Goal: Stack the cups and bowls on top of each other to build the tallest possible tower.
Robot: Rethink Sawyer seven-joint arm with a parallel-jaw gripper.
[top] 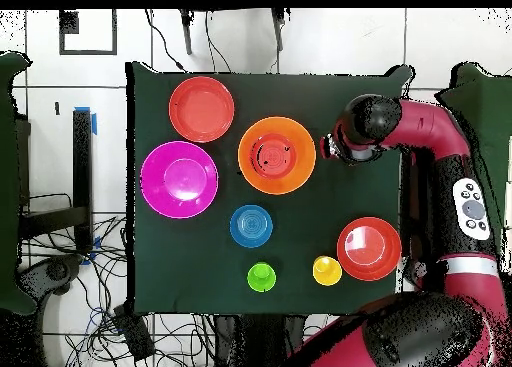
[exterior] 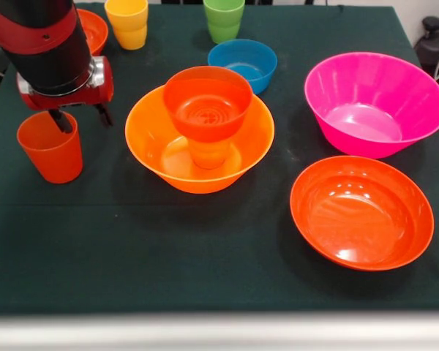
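Observation:
My gripper [exterior: 81, 118] is open at the left of the front view, just over a red-orange cup [exterior: 50, 150] that stands upright on the cloth. One finger [exterior: 61, 121] dips inside the cup's rim and the other hangs outside its right wall. A tower stands in the middle: a large orange bowl [exterior: 200, 146] holds an orange cup [exterior: 208, 155], and a small red-orange bowl [exterior: 207, 102] sits on that cup. In the overhead view the arm's head [top: 352, 133] hides the red-orange cup, right of the orange bowl [top: 277, 155].
A small blue bowl [exterior: 242, 62], a yellow cup [exterior: 127, 23] and a green cup [exterior: 224, 19] stand behind the tower. A magenta bowl [exterior: 375, 102] and a wide red-orange bowl [exterior: 361, 212] are on the right. Another red-orange bowl [exterior: 95, 29] is behind the arm.

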